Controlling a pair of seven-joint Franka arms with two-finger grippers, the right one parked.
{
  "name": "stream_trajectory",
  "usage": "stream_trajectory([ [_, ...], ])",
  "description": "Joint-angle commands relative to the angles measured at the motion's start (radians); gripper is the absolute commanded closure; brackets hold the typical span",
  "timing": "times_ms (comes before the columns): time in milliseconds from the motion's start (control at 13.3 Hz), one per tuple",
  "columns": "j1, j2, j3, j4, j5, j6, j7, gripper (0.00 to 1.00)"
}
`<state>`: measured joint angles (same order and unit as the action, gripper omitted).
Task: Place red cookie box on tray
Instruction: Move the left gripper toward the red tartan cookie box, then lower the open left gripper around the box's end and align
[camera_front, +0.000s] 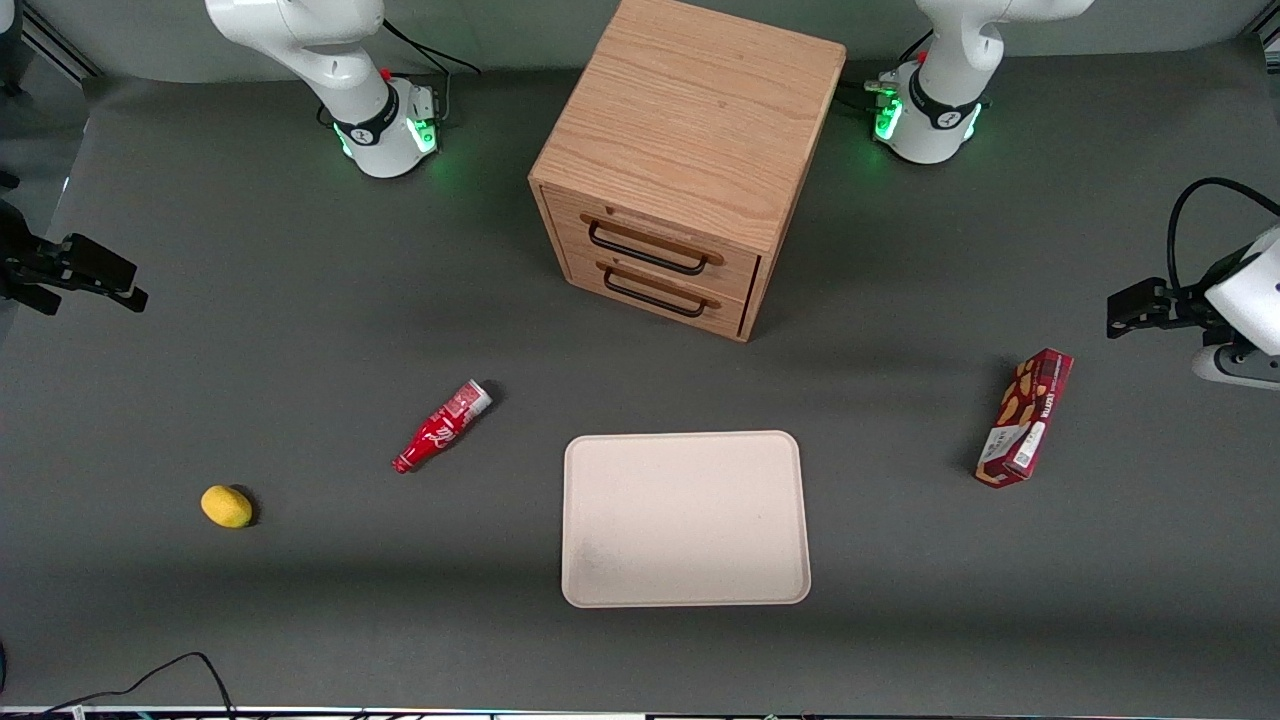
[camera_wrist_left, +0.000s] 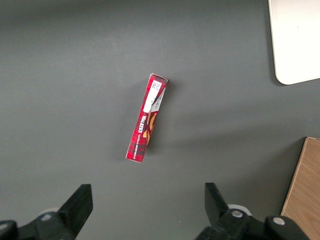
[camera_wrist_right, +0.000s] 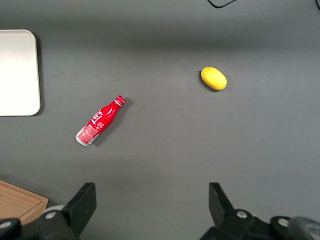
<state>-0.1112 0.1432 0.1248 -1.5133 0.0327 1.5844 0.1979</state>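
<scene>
End effector (camera_wrist_left: 145, 212) hung open, well above the red cookie box (camera_wrist_left: 146, 118), whose long axis ran crosswise to the finger gap.

A robotics lab: two white arm bases with green lights (camera_front: 385, 130) bolted onto a plain grey matte tabletop (camera_front: 300, 330) strewn with test props.

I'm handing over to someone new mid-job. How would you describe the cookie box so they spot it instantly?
Start at the wooden drawer cabinet, then the cream tray nearer the front camera. The red cookie box lies on the table toward the working arm's end, apart from the tray, with the open tool above it. It is long and flat-sided with cookie pictures, unlike the round red bottle.
</scene>
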Motion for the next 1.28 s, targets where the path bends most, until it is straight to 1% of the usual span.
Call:
stream_trajectory([
  [0, -0.002, 0.018, 0.001, 0.012, 0.015, -0.029, -0.028, 0.0],
  [301, 0.001, 0.018, 0.001, -0.07, 0.018, 0.02, -0.035, 0.0],
  [452, 0.001, 0.016, 0.001, -0.14, 0.018, 0.081, -0.021, 0.0],
  [603, 0.002, 0.018, 0.001, -0.221, 0.018, 0.181, -0.012, 0.0],
  [753, 0.011, 0.029, 0.006, -0.295, 0.016, 0.294, 0.041, 0.0],
  [979, 0.012, 0.035, 0.016, -0.439, 0.013, 0.507, 0.09, 0.0],
  [1055, 0.013, 0.045, 0.022, -0.476, 0.01, 0.579, 0.133, 0.0],
  [1205, 0.015, 0.103, 0.036, -0.489, 0.0, 0.666, 0.204, 0.0],
])
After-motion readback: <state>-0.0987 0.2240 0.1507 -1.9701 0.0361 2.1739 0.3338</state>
